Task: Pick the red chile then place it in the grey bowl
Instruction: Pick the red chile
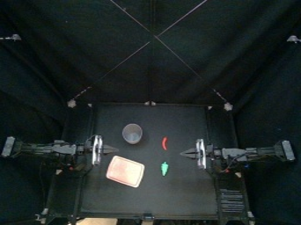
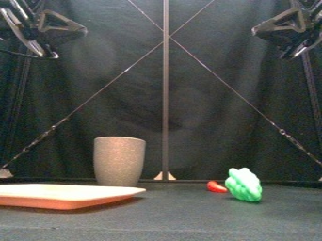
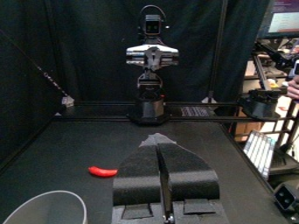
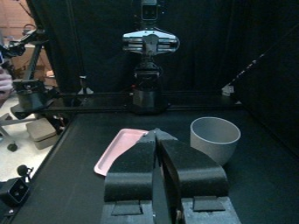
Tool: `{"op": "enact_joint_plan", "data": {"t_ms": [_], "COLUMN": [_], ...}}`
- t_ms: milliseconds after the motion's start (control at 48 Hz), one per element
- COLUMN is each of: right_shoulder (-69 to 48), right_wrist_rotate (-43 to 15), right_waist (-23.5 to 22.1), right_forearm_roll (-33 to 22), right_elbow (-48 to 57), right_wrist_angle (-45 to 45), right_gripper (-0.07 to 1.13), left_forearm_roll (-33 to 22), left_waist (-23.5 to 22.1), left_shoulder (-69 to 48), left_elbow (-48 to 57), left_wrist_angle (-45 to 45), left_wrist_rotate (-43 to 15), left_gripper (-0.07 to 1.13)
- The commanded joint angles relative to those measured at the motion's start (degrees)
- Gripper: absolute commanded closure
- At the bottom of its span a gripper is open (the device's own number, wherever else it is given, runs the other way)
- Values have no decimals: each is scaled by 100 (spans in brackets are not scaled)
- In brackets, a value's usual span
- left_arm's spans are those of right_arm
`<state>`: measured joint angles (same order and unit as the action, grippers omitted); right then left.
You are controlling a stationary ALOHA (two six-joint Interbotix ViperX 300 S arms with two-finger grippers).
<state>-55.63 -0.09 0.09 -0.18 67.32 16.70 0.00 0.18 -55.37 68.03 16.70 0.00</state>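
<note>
Red chile (image 1: 166, 141): flat on the table just right of the grey bowl (image 1: 133, 133), untouched.
Green toy (image 1: 166, 167): front-right of the bowl, near the chile (the front view shows them almost overlapping).
Pink tray (image 1: 126, 170): in front of the bowl.
Left gripper (image 1: 94, 151): left of the bowl, jaws pressed together, empty.
Right gripper (image 1: 200, 153): well right of the bowl, jaws together, empty.
Risk: a low, thin chile may skid from a late-opening pinch, the grasp could land on the green toy, or a clipped rim could tip the tall bowl.
</note>
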Motion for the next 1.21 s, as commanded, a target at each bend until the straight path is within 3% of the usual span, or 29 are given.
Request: {"op": "enact_joint_plan", "data": {"t_ms": [21,83,146,438,646,792,1208], "right_shoulder": [167,404,712,2496,3252,3604,4720], "right_wrist_rotate": [-193,-475,-686,-1055,-1230,-1406,-1626], "right_waist": [-62,-211,-466,-1292,-1934,-2083,-2241], "right_forearm_roll": [510,1459,2030,3533,3691,3665,3278], "right_elbow": [-290,-571,-791,-1512,-1380,-1415,-2083], "right_wrist_angle": [70,26,-44,-1063,-1872,-1969,-2303], "right_gripper": [105,102,100,100,98,90,25], "left_forearm_roll": [26,35,35,114,132,132,132], "left_waist": [44,79,114,229,229,237,272], "left_shoulder": [-53,-114,-149,-237,-246,-237,-237], "left_elbow": [-79,-44,0,9,18,18,18], "left_wrist_angle": [-53,-176,-185,-176,-185,-202,-220], "left_wrist_rotate": [-18,-26,-26,-26,-26,-26,-26], "left_gripper": [112,111,109,109,109,109,109]}}
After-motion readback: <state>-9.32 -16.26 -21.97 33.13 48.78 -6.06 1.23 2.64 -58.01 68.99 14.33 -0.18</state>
